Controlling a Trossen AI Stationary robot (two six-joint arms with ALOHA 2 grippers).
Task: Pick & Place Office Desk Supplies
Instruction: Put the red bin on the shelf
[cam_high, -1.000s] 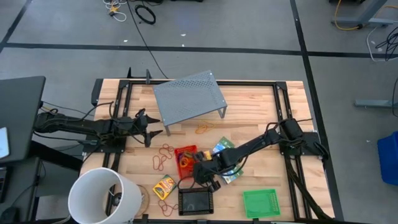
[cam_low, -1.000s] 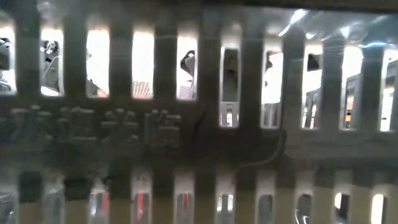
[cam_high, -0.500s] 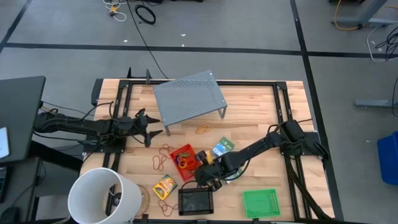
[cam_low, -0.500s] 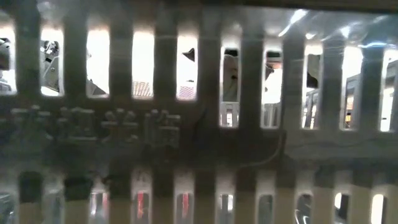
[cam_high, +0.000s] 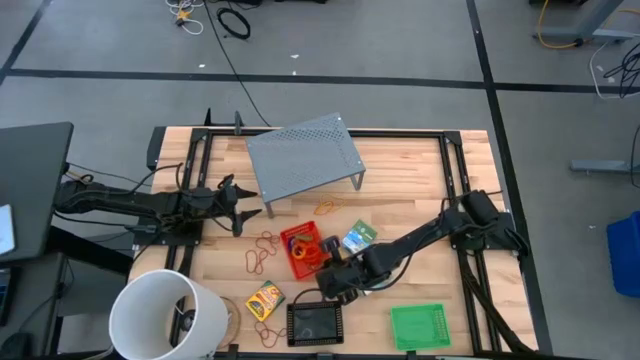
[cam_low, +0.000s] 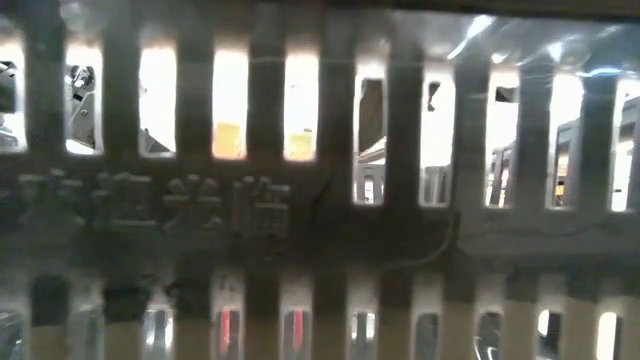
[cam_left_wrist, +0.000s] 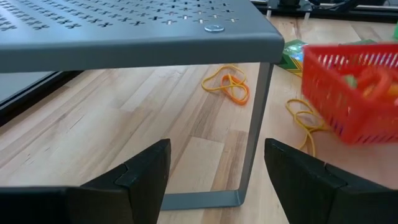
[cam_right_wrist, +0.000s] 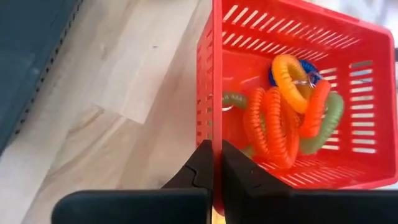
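A red mesh tray (cam_high: 302, 248) with several coloured coil rings (cam_right_wrist: 287, 109) inside sits tilted at mid-table, and my right gripper (cam_high: 325, 268) is shut on its near-right wall. Tan-orange rubber bands (cam_high: 327, 208) lie on the wood beside the tray and farther left (cam_high: 262, 245). Teal-green packets (cam_high: 357, 238) lie just right of the tray. The crayon box (cam_high: 264, 298), a black tray (cam_high: 315, 322) and a green tray (cam_high: 418, 325) rest flat along the near edge. At the table's left, my left gripper (cam_left_wrist: 216, 146) waits open and holds nothing. My right gripper (cam_right_wrist: 216, 155) pinches the red tray's side wall at its top rim (cam_right_wrist: 212, 127), one finger (cam_right_wrist: 202, 165) outside the tray and one inside. The fingers slant down from the near right. The tray is tilted, its held side raised; whether its far side rests on the table, I cannot tell.
The grey perforated riser (cam_high: 305, 155) stands at the far middle, one leg (cam_left_wrist: 255, 124) just ahead of the left gripper. A big white bucket (cam_high: 165, 315) fills the near left corner. A slotted wall (cam_low: 320, 200) close to the camera blocks the low view.
My right gripper has risen and swung a little toward the table's far edge, tipping as it went. The red tray has gone with it: it has turned about, shifted toward the far edge and tilted, its held side lifted off the wood.
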